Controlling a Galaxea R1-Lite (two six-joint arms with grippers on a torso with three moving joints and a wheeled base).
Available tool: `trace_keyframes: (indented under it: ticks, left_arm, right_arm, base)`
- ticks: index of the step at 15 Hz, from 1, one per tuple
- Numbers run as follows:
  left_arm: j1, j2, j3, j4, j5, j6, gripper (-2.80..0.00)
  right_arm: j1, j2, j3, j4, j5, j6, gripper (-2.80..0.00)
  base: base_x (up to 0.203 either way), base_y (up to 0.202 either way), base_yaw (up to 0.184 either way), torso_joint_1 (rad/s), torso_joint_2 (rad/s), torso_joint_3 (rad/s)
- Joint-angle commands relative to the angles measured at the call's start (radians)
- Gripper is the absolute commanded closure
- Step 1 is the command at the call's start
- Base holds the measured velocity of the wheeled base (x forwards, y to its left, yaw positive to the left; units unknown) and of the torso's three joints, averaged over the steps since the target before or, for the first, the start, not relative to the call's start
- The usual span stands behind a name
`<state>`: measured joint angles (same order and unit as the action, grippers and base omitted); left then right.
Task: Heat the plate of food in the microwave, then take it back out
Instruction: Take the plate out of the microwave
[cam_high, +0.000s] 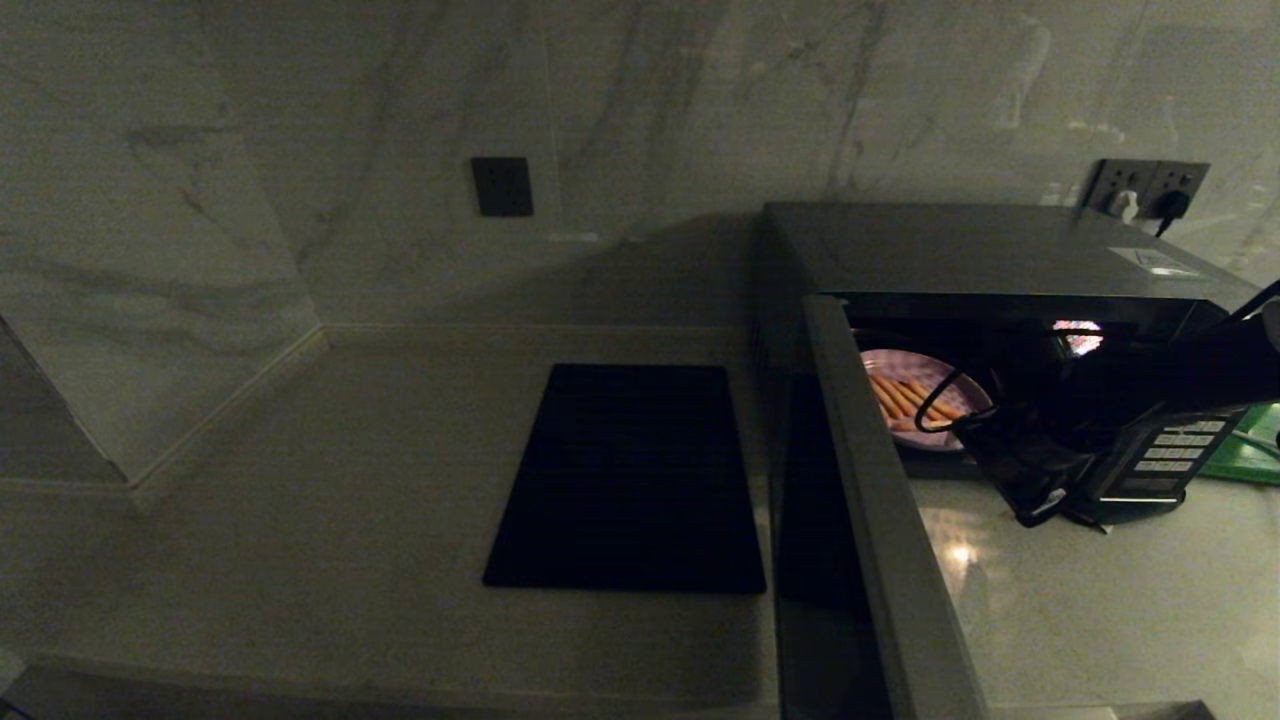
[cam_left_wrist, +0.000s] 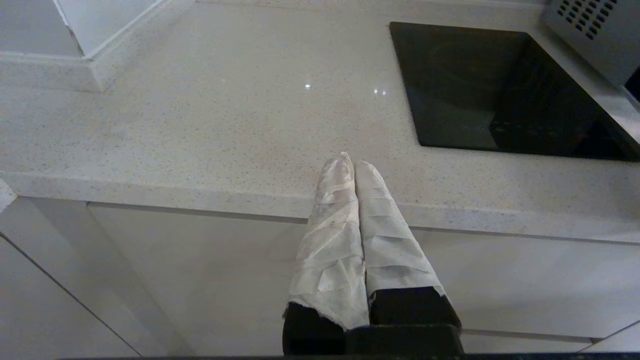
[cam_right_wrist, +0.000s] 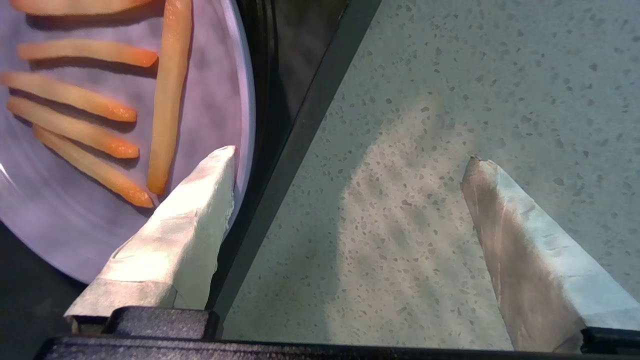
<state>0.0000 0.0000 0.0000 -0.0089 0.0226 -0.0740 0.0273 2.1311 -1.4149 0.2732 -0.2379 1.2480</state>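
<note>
The microwave (cam_high: 980, 245) stands at the right of the counter, and its door (cam_high: 860, 480) is swung wide open toward me. Inside sits the lilac-pink plate of food (cam_high: 905, 390), holding several orange sticks. My right gripper (cam_high: 1030, 485) hangs at the oven's mouth, open. In the right wrist view one taped finger (cam_right_wrist: 200, 220) lies over the rim of the plate of food (cam_right_wrist: 60, 225), while the other finger (cam_right_wrist: 520, 250) is over the speckled counter; right gripper (cam_right_wrist: 348, 156) holds nothing. My left gripper (cam_left_wrist: 350, 162) is shut and empty, low by the counter's front edge, out of the head view.
A flat black cooktop (cam_high: 630, 480) lies in the counter left of the microwave, also seen as the cooktop (cam_left_wrist: 475, 85) from the left wrist. Wall sockets (cam_high: 1145, 190) sit behind the oven, and a dark wall panel (cam_high: 502, 186) further left. Something green (cam_high: 1250, 450) lies at the far right.
</note>
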Motion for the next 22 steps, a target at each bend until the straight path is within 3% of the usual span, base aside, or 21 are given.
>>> trace_keyframes:
  ticks: [1, 8, 9, 22]
  left_arm:
    - [0.0, 0.001, 0.0, 0.0, 0.0, -0.001, 0.0]
    - [0.0, 0.0, 0.0, 0.0, 0.0, -0.001, 0.0]
    - [0.0, 0.002, 0.0, 0.0, 0.0, -0.001, 0.0]
    - [0.0, 0.001, 0.0, 0.0, 0.0, -0.001, 0.0]
  right_arm:
    - [0.001, 0.007, -0.007, 0.004, -0.001, 0.007, -2.8]
    - [0.0, 0.007, -0.027, 0.004, -0.001, 0.008, -2.8]
    - [0.0, 0.007, -0.029, 0.004, -0.001, 0.008, 0.0]
    - [0.0, -0.023, -0.027, 0.004, -0.021, 0.008, 0.0]
  base:
    - [0.0, 0.0, 0.0, 0.0, 0.0, 0.0]
    - [0.0, 0.0, 0.0, 0.0, 0.0, 0.0]
    - [0.0, 0.0, 0.0, 0.0, 0.0, 0.0]
    - [0.0, 0.0, 0.0, 0.0, 0.0, 0.0]
